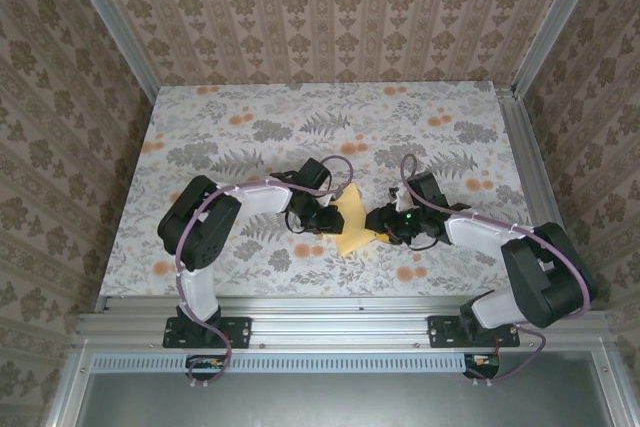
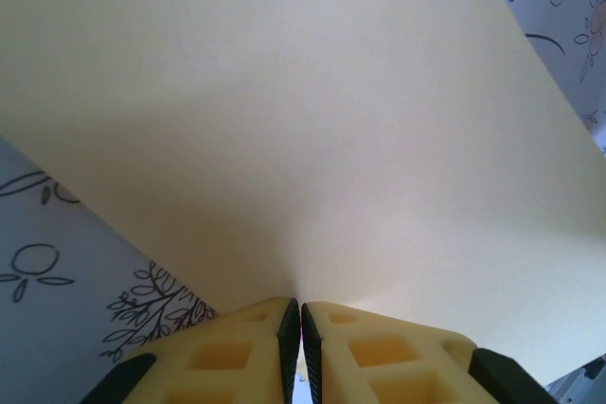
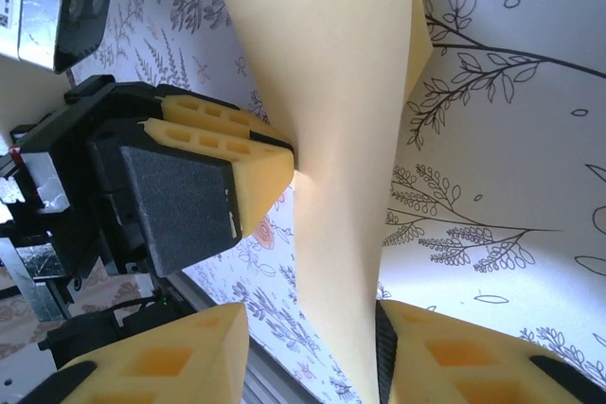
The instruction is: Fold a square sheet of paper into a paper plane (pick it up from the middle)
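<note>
**Hidden / unclear**
- Top view: the paper (image 1: 353, 222) is a small yellow patch between the two wrists. Both grippers cover its side edges, so neither its outline nor any crease can be read there.
- Left wrist view: the sheet runs off the top and both sides of the frame, and no corner is in sight.
- Right wrist view: the sheet's top and bottom are cut off.

**Left gripper** (image 2: 301, 309)
- Jaws are closed, with only a hairline gap between the yellow fingers (image 2: 237, 352).
- The paper's edge is pinched at the tips.
- The right wrist view agrees: those tips bite the sheet's left edge.

**Right gripper** (image 3: 311, 314)
- Jaws are wide apart and hold nothing.
- The paper passes down between its fingers, close against the inner pad of the finger (image 3: 445, 357) at the frame's lower right. I cannot tell whether they actually touch.
- There is a clear gap to the other finger.

**Paper**
- Plain pale yellow and unmarked.
- It is held up off the flowered cloth (image 1: 250, 122) at the pinch and lies roughly face up between the grippers, near the table's centre.
- The surface bows smoothly and fans out from the pinch, with no sharp crease on the parts that show.
- In the right wrist view a darker yellow strip shows behind its upper right edge. I cannot tell whether this is a fold or a curl.
</note>
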Tool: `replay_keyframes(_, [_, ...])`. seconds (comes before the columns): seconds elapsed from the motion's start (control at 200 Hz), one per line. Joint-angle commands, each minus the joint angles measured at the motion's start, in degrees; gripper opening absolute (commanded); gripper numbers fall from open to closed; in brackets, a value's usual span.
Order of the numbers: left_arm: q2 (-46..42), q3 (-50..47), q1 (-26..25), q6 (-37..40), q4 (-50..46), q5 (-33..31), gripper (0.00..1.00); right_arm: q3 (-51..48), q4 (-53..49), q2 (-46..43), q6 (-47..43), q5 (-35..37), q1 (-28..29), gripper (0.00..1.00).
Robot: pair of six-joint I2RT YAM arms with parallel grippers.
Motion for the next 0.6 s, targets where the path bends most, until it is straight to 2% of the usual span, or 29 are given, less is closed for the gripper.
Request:
replay_keyframes(0.0, [2.5,-0.4,0.4,1.4,-2.5,-1.9,0.22,0.4,-2.1,0.7,-1.1,-1.9,-0.2,0.34])
replay_keyframes(0.215, [2.1,-0.1,0.4,1.1,-2.3,-1.5,0.21,1.2,-3.7,2.0,-1.9,-1.7,-0.3,0.15])
replay_keyframes(0.6, [2.3,0.7,0.4,1.3,-2.6,-1.1,0.21,3.5,-5.3,6.6,-3.3,-0.7,0.3,0.09])
